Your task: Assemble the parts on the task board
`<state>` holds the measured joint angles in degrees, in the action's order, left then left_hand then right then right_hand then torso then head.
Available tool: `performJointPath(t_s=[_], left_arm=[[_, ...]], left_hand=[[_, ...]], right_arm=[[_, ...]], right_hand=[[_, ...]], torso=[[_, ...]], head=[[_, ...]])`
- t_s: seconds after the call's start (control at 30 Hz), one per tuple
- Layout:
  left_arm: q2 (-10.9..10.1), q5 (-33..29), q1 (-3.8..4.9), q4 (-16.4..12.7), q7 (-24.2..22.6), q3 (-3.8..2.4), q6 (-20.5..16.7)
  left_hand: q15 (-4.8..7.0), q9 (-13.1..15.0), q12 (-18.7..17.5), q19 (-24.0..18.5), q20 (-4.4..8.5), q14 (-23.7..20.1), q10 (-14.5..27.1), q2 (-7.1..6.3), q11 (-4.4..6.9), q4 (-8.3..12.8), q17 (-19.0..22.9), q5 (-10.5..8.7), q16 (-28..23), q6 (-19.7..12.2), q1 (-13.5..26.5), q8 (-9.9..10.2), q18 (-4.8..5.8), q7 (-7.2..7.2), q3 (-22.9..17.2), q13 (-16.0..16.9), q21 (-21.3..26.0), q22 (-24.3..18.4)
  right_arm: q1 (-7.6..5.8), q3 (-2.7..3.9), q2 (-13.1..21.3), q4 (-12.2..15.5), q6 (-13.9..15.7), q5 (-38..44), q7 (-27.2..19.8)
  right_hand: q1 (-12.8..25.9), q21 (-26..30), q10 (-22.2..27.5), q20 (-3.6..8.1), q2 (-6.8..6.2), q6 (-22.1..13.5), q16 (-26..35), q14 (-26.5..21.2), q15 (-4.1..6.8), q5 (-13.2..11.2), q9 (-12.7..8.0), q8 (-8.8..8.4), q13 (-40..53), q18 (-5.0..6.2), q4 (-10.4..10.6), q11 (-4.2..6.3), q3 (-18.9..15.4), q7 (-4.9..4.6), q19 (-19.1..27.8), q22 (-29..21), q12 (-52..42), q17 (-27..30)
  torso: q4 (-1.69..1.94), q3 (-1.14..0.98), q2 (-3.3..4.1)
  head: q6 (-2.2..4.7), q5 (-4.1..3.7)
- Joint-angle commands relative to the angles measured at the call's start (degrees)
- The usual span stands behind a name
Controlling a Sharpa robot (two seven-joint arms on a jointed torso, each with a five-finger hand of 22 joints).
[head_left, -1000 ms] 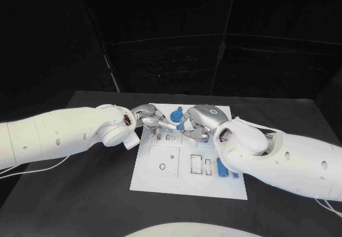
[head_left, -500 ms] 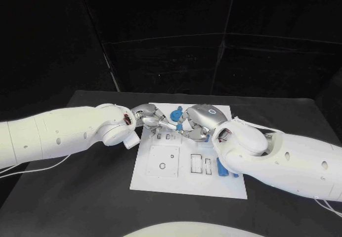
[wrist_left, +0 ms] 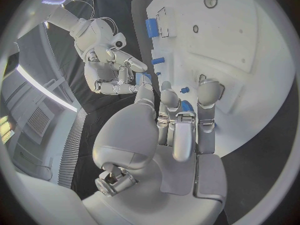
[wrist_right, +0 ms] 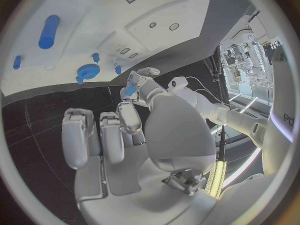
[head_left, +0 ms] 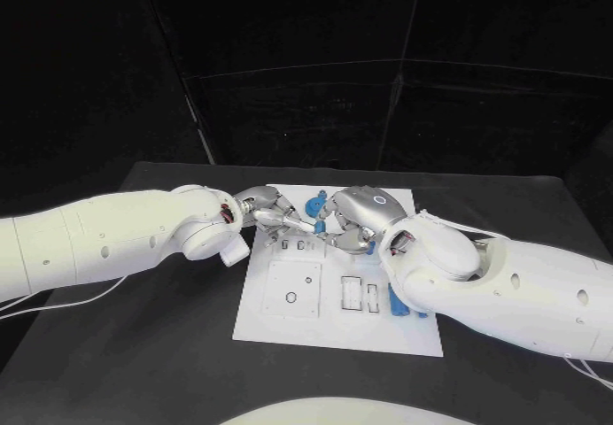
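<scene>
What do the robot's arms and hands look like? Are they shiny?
Both arms are fat, smooth white shells with small dark dots, the left arm and the right arm. Thin white cables trail from each. The left hand and the right hand are shiny silver metal with many jointed fingers. The right hand has a small round ring mark on its back.

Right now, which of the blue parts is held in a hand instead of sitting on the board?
The small blue part pinched in the right hand, seen in the right wrist view. The blue cylinder and blue gear rest on the task board.
</scene>
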<state>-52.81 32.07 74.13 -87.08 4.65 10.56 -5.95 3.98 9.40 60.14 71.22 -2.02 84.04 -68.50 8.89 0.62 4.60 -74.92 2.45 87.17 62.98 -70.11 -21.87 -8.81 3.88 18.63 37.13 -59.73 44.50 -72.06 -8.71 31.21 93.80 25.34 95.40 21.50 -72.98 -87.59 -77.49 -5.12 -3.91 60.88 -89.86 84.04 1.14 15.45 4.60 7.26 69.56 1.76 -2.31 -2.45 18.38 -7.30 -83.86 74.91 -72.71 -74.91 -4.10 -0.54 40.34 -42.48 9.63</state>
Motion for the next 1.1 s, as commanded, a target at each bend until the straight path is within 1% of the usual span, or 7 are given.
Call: performJointPath(t_s=[0.03, 0.23, 0.4, 0.67, 1.1], left_arm=[[0.1, 0.2, 0.04, 0.0, 0.5, -0.04, 0.6], [0.2, 0.2, 0.04, 0.0, 0.5, -0.04, 0.6], [0.2, 0.2, 0.04, 0.0, 0.5, -0.04, 0.6], [0.2, 0.2, 0.04, 0.0, 0.6, -0.04, 0.6], [0.2, 0.2, 0.04, 0.1, 0.6, -0.04, 0.4]], left_hand=[[0.34, 0.1, 0.1, 0.3, 0.03, 4.6, -0.3, 0.12, 0.13, 0.2, -8.8, 0.24, 0.3, 0.1, -0.6, -0.3, 0.48, -0.39, -0.1, 0.1, -0.3, 0.1], [0.35, 0.1, 0.2, 0.3, 0.04, 4.6, -0.4, 0.19, 0.14, 0.3, -8.9, 0.24, 0.4, 0.1, -0.7, -0.3, 0.49, -0.4, -0.2, 0.2, -0.4, 0.1], [0.35, 0.2, 0.3, 0.3, 0.04, 4.6, -0.4, 0.22, 0.14, 0.3, -9.0, 0.24, 0.4, 0.1, -0.7, -0.3, 0.49, -0.4, -0.2, 0.3, -0.4, 0.1], [0.35, 0.2, 0.3, 0.3, 0.04, 4.6, -0.4, 0.29, 0.14, 0.2, -9.0, 0.24, 0.4, 0.1, -0.7, -0.4, 0.5, -0.4, -0.2, 0.3, -0.4, 0.2], [0.35, 0.2, 0.3, 0.3, 0.04, 4.6, -0.4, 0.29, 0.14, 0.2, -9.0, 0.24, 0.4, 0.1, -0.7, -0.4, 0.5, -0.4, -0.2, 0.3, -0.4, 0.2]], right_arm=[[-0.12, 0.07, -0.2, 0.4, 1.6, 0.1, -1.1], [-0.12, 0.07, -0.3, 0.5, 1.5, 0.1, -1.4], [-0.12, 0.07, -0.3, 0.5, 1.3, -0.1, -1.6], [-0.12, 0.07, -0.5, 0.5, 1.2, -0.2, -1.7], [-0.12, 0.07, -0.6, 0.1, 0.7, -0.3, -1.3]], right_hand=[[0.4, 0.2, -0.3, 0.41, -0.11, 0.3, -0.1, 6.0, 0.4, 0.2, 0.1, 0.1, 0.1, -0.43, 0.3, 0.05, 0.2, -0.01, -3.2, 9.0, -0.3, -15.1], [0.5, 0.2, -0.4, 0.44, -0.04, 0.3, -0.1, 6.0, 0.41, 0.2, 0.1, 0.09, 0.2, -0.43, 0.4, 0.05, 0.2, -0.01, -3.2, 9.0, -0.3, -15.1], [0.5, 0.2, -0.4, 0.44, -0.04, 0.3, -0.1, 6.0, 0.41, 0.2, 0.1, 0.09, 0.2, -0.43, 0.4, 0.05, 0.2, -0.01, -3.2, 9.0, -0.3, -15.1], [0.5, 0.2, -0.4, 0.44, -0.04, 0.3, -0.1, 6.0, 0.41, 0.2, 0.1, 0.09, 0.2, -0.43, 0.4, 0.05, 0.2, -0.01, -3.2, 9.0, -0.3, -15.1], [0.5, 0.2, -0.4, 0.46, 0.04, 0.3, -0.1, 6.0, 0.43, 0.2, 0.1, 0.08, 0.2, -0.43, 0.4, 0.07, 0.3, 0.01, -3.2, 9.0, -0.3, -15.1]], torso=[[0.01, 0.01, 0.01], [0.08, -0.01, 0.02], [0.03, 0.02, 0.01], [0.03, -0.01, 0.01], [0.01, 0.02, -0.01]], head=[[-0.1, -0.01], [-0.16, 0.04], [-0.25, 0.14], [-0.28, 0.2], [-0.29, 0.15]])
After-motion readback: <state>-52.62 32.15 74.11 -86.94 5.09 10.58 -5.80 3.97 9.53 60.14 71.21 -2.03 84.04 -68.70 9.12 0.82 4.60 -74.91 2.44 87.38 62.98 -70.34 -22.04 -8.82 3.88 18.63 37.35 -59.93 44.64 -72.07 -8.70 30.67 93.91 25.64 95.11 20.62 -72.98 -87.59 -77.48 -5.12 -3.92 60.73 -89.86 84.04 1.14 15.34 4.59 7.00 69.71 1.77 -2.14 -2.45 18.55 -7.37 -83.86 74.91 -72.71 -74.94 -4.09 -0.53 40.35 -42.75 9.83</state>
